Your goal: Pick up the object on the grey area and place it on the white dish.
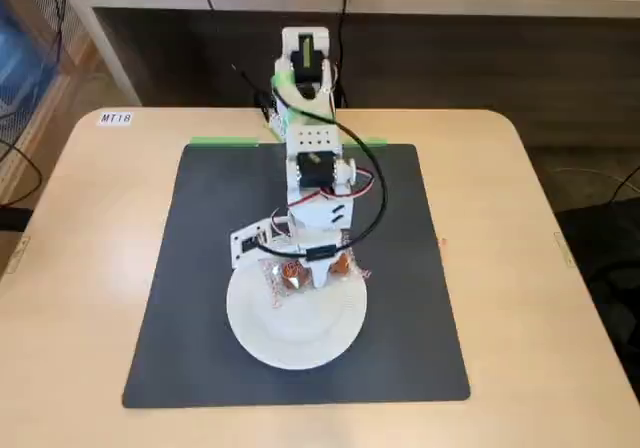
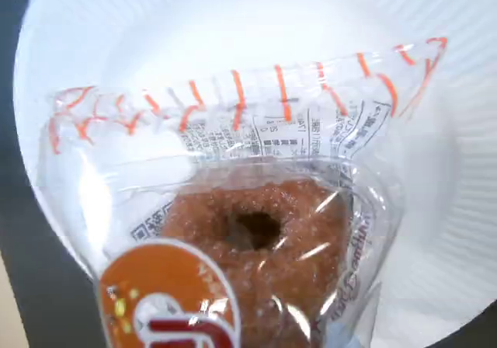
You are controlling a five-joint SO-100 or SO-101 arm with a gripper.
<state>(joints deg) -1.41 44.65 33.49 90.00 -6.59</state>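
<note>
While arm reaches over round white ribbed paper dish (image 1: 297, 320), fingers (image 1: 312, 268) grip clear crinkly wrapper holding brown sugared ring doughnut (image 2: 260, 239) over dish's far rim. Orange-striped wrapper seam. Dish sits on dark grey mat (image 1: 200, 268), beige table (image 1: 80, 268).

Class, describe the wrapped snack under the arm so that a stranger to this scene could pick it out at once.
Start at the dark mat on the beige table, then find the white paper plate near its middle. At the plate's far edge, under the gripper, is a brown ring doughnut in a clear wrapper with orange stripes, the only food item there.
</note>
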